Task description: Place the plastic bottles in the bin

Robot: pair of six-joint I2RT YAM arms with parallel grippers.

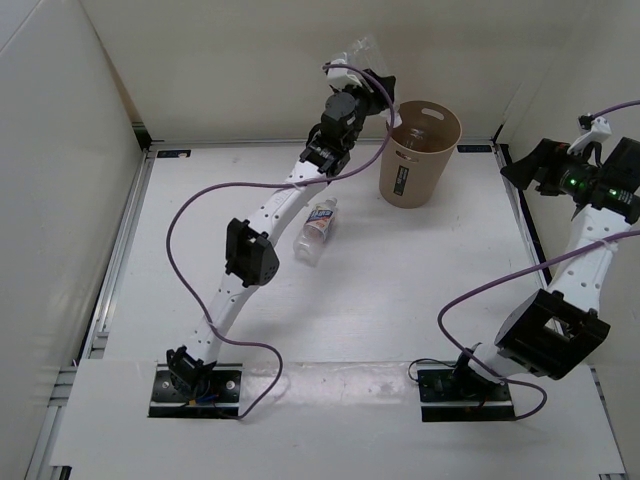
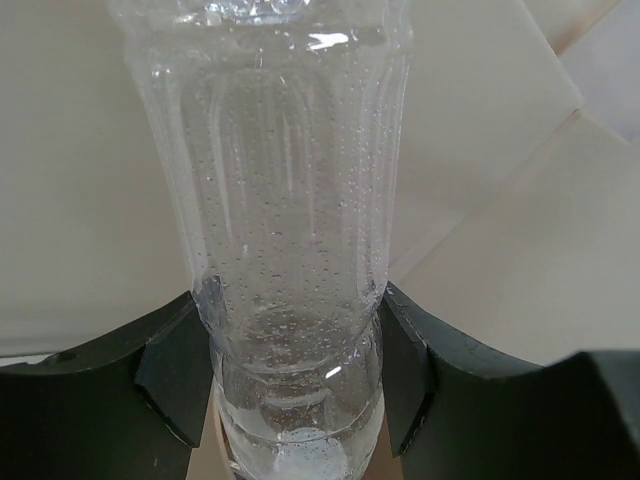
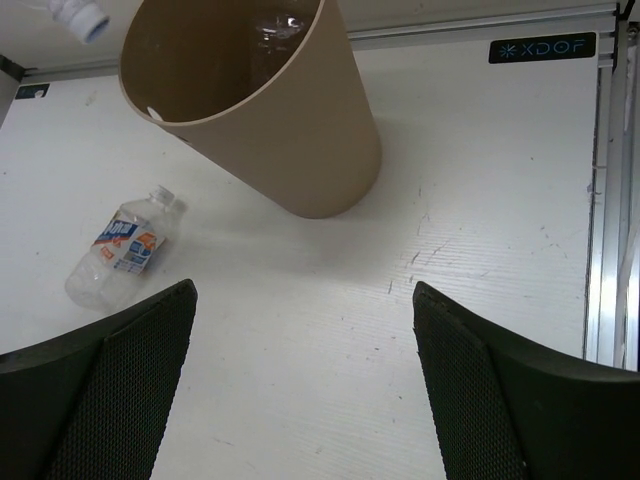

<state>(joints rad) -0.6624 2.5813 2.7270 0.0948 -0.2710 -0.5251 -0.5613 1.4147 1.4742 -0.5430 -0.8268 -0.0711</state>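
Note:
My left gripper (image 1: pixel 372 85) is shut on a plain clear bottle (image 2: pixel 290 200) and holds it in the air just left of the rim of the tan bin (image 1: pixel 418 155). In the right wrist view only its white cap (image 3: pixel 82 17) and part of its neck show, above and left of the bin (image 3: pixel 270 120). A clear bottle with a white red-blue label (image 1: pixel 316 230) lies on the table left of the bin; it also shows in the right wrist view (image 3: pixel 118 248). Something clear lies inside the bin. My right gripper (image 3: pixel 300 380) is open and empty, raised at the right side.
White walls enclose the table on three sides. A metal rail (image 1: pixel 118 240) runs along the left edge and another along the right (image 3: pixel 603 200). A purple cable (image 1: pixel 200 200) loops off the left arm.

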